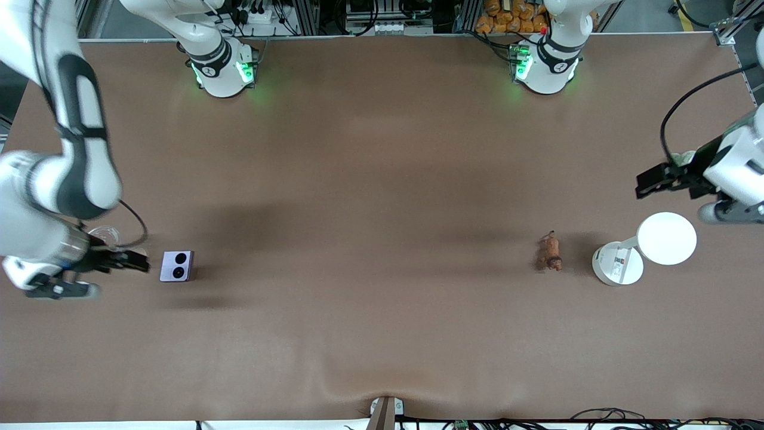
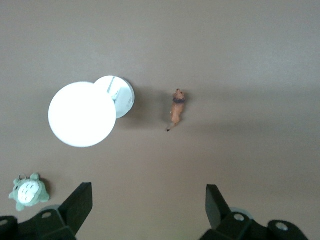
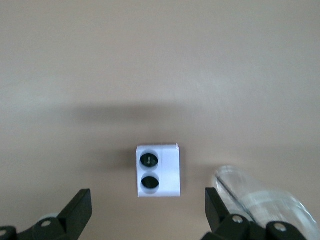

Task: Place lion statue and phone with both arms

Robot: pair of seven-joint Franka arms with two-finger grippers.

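The lavender phone (image 1: 176, 266) lies flat on the table at the right arm's end, its two black camera circles facing up. It also shows in the right wrist view (image 3: 157, 171). My right gripper (image 1: 138, 261) hangs open and empty beside the phone, and its fingers (image 3: 77, 210) stand wide apart. The small orange-brown lion statue (image 1: 550, 253) lies on the table toward the left arm's end; it also shows in the left wrist view (image 2: 176, 107). My left gripper (image 1: 649, 181) (image 2: 148, 205) is open and empty, up in the air at the left arm's end, apart from the lion.
A white lamp with a round disc (image 1: 667, 238) and a round base (image 1: 618, 263) stands beside the lion. A grey-green and white plush (image 2: 28, 191) lies under the left gripper. A clear glass (image 1: 104, 236) sits by the right gripper, also in the right wrist view (image 3: 260, 200).
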